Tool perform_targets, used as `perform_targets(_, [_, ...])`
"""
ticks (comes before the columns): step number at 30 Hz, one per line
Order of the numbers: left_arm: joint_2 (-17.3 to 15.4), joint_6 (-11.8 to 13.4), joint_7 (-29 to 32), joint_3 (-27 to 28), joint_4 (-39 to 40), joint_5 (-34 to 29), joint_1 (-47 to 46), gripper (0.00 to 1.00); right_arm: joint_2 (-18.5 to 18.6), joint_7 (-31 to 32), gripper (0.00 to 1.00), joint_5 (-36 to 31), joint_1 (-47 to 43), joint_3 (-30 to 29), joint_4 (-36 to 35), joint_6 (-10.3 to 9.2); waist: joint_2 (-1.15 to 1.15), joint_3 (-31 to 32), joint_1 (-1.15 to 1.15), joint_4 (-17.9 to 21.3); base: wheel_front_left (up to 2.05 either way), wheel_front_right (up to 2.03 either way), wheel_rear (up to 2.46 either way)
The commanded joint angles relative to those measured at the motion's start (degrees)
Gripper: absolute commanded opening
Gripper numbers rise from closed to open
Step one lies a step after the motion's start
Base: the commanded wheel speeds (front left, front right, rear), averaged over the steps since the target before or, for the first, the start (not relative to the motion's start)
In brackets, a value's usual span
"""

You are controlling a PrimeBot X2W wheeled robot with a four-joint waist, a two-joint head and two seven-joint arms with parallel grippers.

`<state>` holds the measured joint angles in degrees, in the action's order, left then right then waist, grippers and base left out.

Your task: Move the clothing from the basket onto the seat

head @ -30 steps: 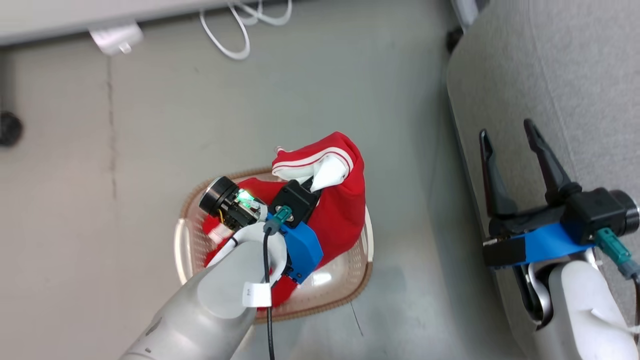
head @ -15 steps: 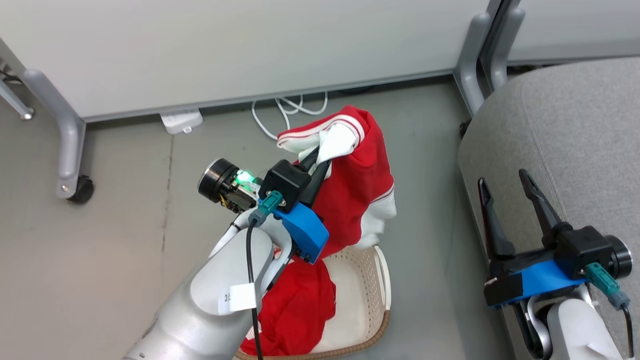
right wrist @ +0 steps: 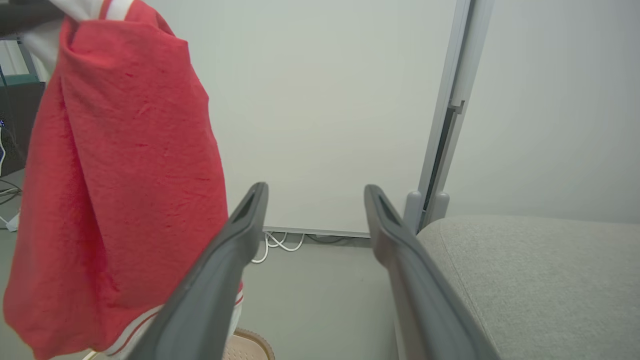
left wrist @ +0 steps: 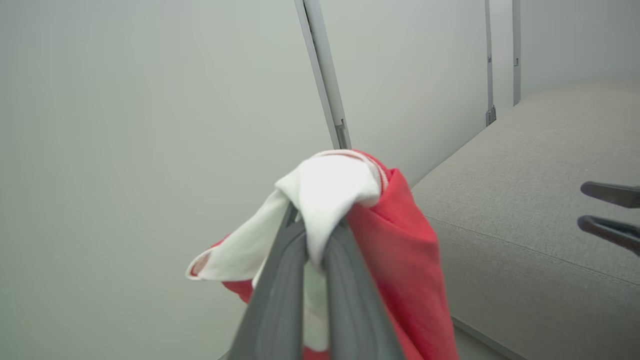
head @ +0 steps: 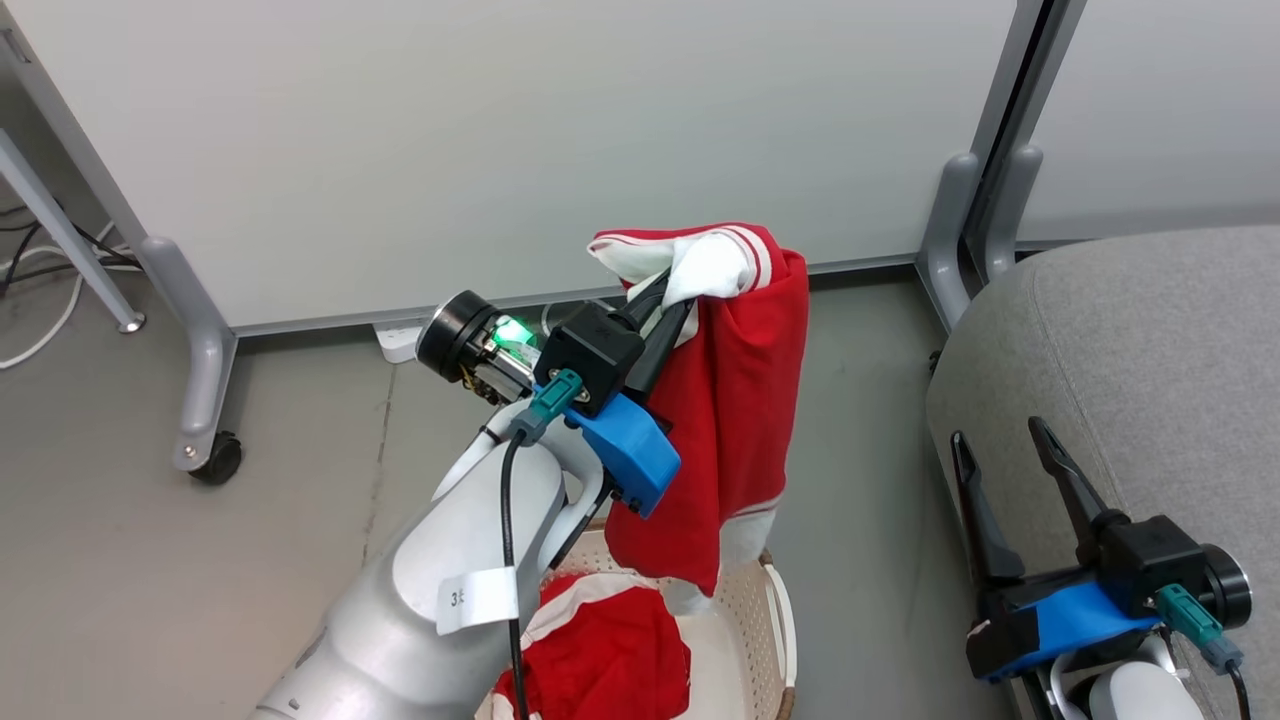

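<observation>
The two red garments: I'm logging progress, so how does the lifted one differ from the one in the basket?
The lifted garment hangs stretched from the shut left hand; the other garment lies crumpled in the basket. The lifted garment shows a white panel at its top; the other garment shows mostly red. Both are red with white striped trim.

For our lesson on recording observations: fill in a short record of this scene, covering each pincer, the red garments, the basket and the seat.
left pincer: shut on a red-and-white garment, raised above the basket
red-and-white garment: hangs free, hem just above the basket
second garment: red, lying in the basket
basket: cream perforated plastic, on the floor
right pincer: open, empty, by the edge of the seat
seat: grey fabric, on the robot's right of the basket
</observation>
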<state>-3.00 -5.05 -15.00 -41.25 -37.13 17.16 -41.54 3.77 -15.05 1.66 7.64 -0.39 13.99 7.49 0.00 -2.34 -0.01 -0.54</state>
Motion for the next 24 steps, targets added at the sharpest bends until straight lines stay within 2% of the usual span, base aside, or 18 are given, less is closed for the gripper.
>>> perform_targets(1, [0.07,0.02,-0.27,0.0,0.21,0.26,-0.44,0.0,-0.27,-0.2,1.0,0.05,-1.26,-0.06,0.06,0.01,0.0,0.79,0.01,-0.23,0.0,0.0,0.0])
perform_targets(13, [0.13,0.04,-0.28,-1.23,0.5,1.22,0.53,0.0,-0.45,-0.2,1.0,0.01,-1.17,1.7,-0.55,0.01,0.0,1.67,0.01,-0.6,0.0,0.0,0.0])
perform_targets(24, [0.12,0.46,-0.27,-2.06,0.53,1.93,-0.25,0.0,0.78,-0.2,1.0,0.46,5.19,10.07,-1.08,0.01,0.0,0.82,0.01,-1.23,0.0,0.0,0.0])
